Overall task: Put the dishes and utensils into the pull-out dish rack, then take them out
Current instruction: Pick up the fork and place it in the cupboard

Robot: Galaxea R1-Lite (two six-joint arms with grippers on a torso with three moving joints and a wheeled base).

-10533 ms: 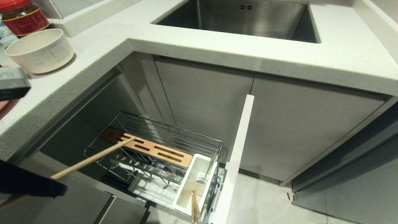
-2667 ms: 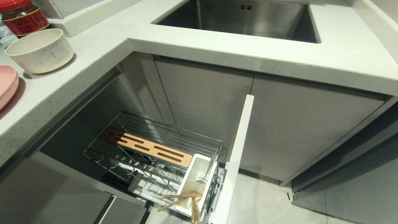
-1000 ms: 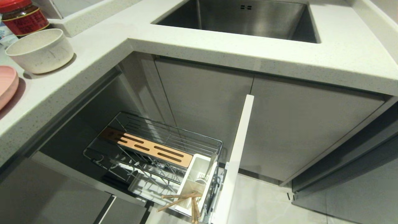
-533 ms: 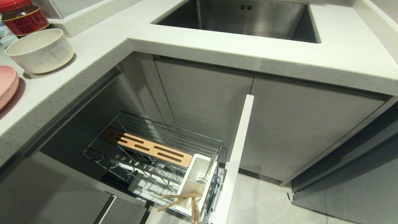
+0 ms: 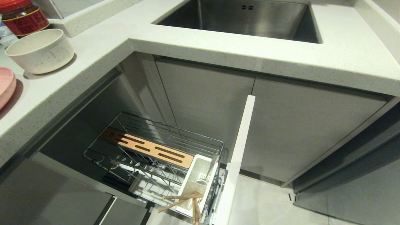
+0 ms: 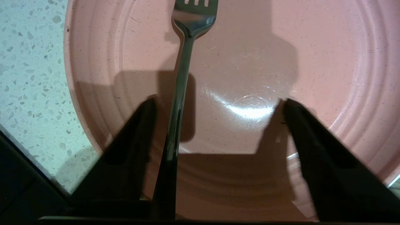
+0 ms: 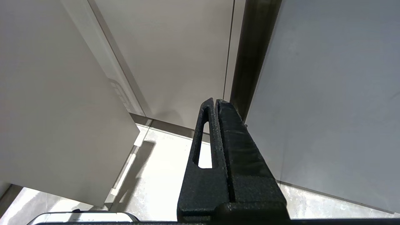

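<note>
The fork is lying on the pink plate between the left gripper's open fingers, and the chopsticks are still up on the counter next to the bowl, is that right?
Not quite. The chopsticks are already down in the white utensil holder of the pull-out dish rack, as the head view shows. The rest stands: the fork lies on the pink plate between the left gripper's open fingers.

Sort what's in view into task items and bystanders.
Task items: pink plate, fork lying on it, off-white bowl, chopsticks in the utensil holder, dish rack, left gripper open over the fork.

Bystanders: red-lidded jar, sink.
</note>
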